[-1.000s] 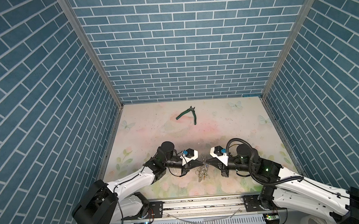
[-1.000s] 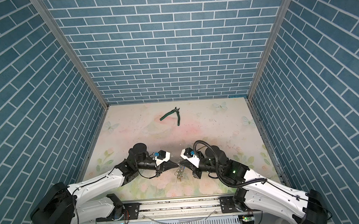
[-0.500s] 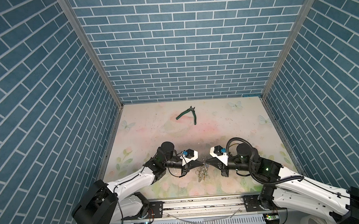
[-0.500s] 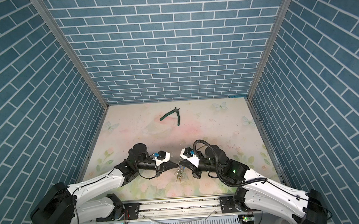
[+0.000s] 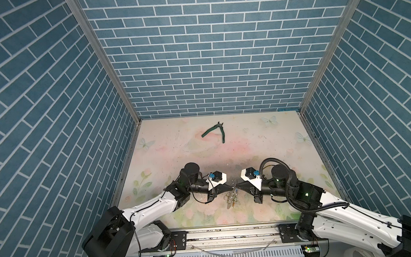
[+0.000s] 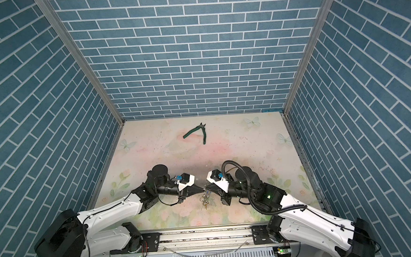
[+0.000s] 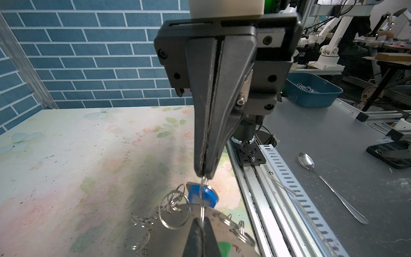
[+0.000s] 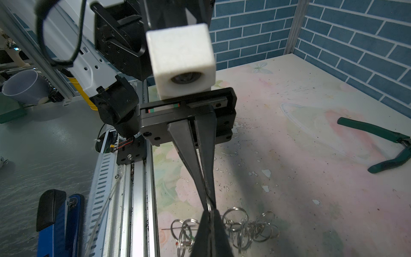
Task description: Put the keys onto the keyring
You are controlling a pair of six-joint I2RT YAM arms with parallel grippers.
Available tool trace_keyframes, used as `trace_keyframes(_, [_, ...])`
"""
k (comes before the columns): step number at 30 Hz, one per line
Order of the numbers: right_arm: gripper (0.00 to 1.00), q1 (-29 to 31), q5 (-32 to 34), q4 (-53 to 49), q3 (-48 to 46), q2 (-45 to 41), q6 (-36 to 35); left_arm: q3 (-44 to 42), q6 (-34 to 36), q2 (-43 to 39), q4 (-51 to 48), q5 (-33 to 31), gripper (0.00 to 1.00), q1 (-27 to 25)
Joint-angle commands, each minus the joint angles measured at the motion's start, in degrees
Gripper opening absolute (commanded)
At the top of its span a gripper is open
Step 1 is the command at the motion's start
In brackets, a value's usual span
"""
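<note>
While it sits partly hidden — blue bin (image 7: 311, 101) | contents: silvery rings (image 7: 305, 86)

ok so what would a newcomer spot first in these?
The left gripper and right gripper meet tip to tip near the table's front middle, both shut on one thin wire ring. By the tips is a cluster of silvery rings on the keyring, a blue key tag among them. Green pliers lie alone toward the back.
</note>
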Motion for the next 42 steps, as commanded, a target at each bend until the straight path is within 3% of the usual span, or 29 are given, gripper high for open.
trace_keyframes(1, [0.0, 0.3, -2.4, -0.4, 3.1, 0.1, -1.7, -0.4, -0.1, 0.3, -0.1, 0.1, 0.0, -0.3])
trace_keyframes(9, [0.0, 0.3, -4.0, 2.1, 2.9, 1.9, -0.5, -0.3, 0.0, 0.3, -0.1, 0.0, 0.0, -0.3])
trace_keyframes(18, [0.0, 0.2, 2.7, -1.1, 2.8, -1.6, -2.4, -2.1, 2.3, -0.3, 1.0, -0.4, 0.0, -0.4])
trace_keyframes(23, [0.0, 0.3, 3.1, -1.0, 2.2, -0.9, -2.7, -1.5, 9.2, -2.0, -4.9, -4.8, 0.0, -0.4])
trace_keyframes(31, [0.0, 0.3, 2.1, 0.7, 1.8, 0.6, -3.1, -4.1, 16.8, -5.0, -3.7, -16.1, 0.0, -1.2])
trace_keyframes(42, [0.0, 0.2, -1.0, 2.9, 1.9, 1.4, -3.1, -6.3, 18.5, -7.7, -1.2, -13.9, 0.0, -2.2])
